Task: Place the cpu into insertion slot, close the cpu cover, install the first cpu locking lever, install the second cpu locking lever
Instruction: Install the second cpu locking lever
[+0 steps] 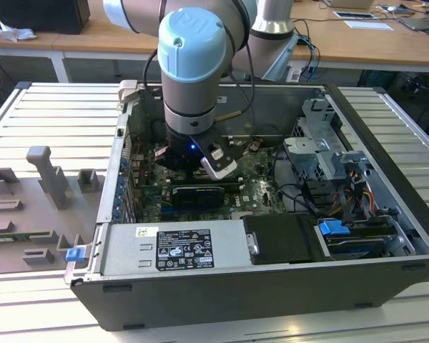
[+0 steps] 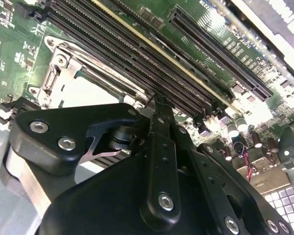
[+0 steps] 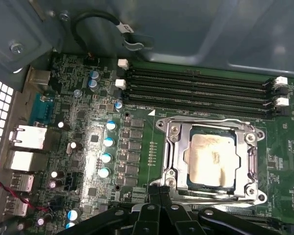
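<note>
The arm reaches down into an open computer case that lies on a slatted metal desk. The tool hangs low over the green motherboard, just beside the processor socket.

In the first wrist view the cpu, a pale silvery-beige square, sits flat inside the insertion slot. The cpu cover, a silvery metal frame with a cut-out centre, lies down around the chip so that the chip's face shows through the opening. The two black fingertips stand side by side with almost no gap, right at the near edge of the cover; they hold nothing, and whether they touch the frame cannot be told.

Four long black memory slots run just beyond the socket, with white clips at their ends. In the second wrist view the tool's black linkage fills the foreground, and the socket frame and the memory slots lie past it.

In the exterior view a grey power supply box lies along the case's near edge, and grey blocks stand on the desk at the exterior view's left.
</note>
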Available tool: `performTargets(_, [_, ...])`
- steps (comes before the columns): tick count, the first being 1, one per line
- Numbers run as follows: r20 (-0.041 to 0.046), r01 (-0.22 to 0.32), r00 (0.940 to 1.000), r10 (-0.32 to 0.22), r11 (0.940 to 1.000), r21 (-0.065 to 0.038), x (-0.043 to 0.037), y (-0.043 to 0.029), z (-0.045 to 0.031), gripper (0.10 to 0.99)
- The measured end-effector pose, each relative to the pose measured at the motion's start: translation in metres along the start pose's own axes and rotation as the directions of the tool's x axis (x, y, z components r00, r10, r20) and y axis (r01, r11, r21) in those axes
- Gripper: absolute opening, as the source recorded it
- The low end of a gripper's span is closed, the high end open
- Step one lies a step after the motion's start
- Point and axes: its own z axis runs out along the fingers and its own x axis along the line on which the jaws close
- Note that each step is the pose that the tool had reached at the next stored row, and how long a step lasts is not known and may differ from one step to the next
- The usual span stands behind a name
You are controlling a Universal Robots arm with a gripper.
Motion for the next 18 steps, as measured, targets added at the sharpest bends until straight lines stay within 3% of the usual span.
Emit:
performTargets(7, [0.0030, 0.000, 1.0000, 0.000, 0.9996, -0.027, 0.0015, 0.0006, 0.0047, 0.106])
performTargets(10, [0.0035, 0.000, 1.0000, 0.000, 0.9996, -0.029, 0.0024, 0.0007, 0.0043, 0.106])
performTargets(18, [0.0040, 0.000, 1.0000, 0.000, 0.9995, -0.032, 0.0025, 0.0059, -0.0155, 0.106])
